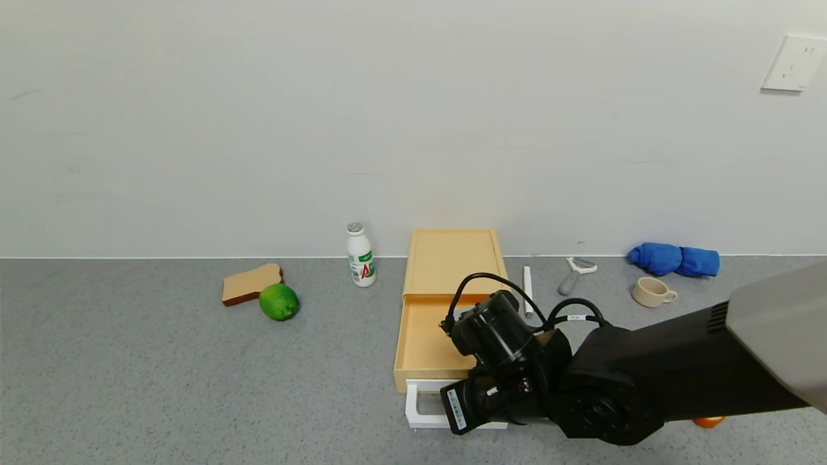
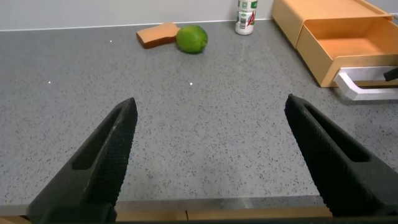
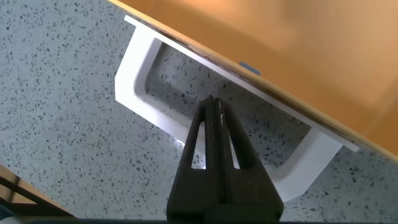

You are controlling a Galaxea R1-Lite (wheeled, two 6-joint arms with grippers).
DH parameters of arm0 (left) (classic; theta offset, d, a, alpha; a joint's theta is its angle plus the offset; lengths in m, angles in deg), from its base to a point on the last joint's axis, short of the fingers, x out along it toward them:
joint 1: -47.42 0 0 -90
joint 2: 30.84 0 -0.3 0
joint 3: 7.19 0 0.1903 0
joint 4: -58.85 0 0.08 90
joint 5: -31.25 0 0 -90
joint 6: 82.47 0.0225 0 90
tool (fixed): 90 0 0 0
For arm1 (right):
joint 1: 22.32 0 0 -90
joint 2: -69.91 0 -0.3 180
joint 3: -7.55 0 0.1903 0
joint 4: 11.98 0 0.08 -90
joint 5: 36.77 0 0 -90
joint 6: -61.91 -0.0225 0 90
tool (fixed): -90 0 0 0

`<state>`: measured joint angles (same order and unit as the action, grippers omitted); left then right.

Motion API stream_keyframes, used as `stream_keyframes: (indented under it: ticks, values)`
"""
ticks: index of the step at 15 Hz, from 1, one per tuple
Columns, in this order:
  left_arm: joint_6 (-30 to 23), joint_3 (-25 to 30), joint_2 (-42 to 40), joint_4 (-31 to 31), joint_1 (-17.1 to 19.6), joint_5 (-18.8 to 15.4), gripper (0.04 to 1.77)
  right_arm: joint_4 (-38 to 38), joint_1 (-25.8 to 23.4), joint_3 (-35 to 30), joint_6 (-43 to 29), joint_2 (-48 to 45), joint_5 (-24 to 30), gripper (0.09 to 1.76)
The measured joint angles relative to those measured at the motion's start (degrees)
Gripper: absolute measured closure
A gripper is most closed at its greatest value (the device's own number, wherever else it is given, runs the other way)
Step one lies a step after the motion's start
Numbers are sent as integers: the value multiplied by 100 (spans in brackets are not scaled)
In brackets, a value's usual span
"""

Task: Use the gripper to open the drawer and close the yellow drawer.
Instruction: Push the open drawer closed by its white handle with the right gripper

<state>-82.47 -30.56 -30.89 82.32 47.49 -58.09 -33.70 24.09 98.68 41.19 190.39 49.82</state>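
The pale-yellow drawer box [image 1: 452, 258] lies at the back middle of the table. Its shallow tray [image 1: 426, 342] is slid out toward me, with the white loop handle [image 1: 418, 405] at the front. My right gripper [image 3: 211, 102] is shut, its two black fingers pressed flat together with nothing between them. Its tip lies over the opening of the handle loop [image 3: 146, 102], crossing the loop's outer bar. In the head view the right wrist [image 1: 497, 361] hides the fingers. My left gripper [image 2: 211, 115] is open and empty, well above bare table near the front edge, left of the drawer [image 2: 348, 37].
A white bottle [image 1: 360, 255], a bread slice [image 1: 251, 283] and a green lime [image 1: 279, 301] are left of the drawer. A white pen [image 1: 527, 290], a peeler [image 1: 575, 272], a cup [image 1: 652, 292] and a blue cloth [image 1: 675, 259] are to its right. An orange object [image 1: 709, 422] peeks from under the right arm.
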Motion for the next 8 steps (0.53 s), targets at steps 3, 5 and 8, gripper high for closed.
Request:
stream_keyframes:
  ticks: [3, 5, 8]
  values:
    - [0, 0, 0, -2, 0, 2, 9, -5, -20, 54, -2, 66, -27, 173]
    - [0, 0, 0, 0, 0, 0, 9, -7, -22, 115, 0, 99, -35, 173]
    - [0, 0, 0, 0, 0, 2, 9, -11, -60, 226, 13, 155, -55, 173]
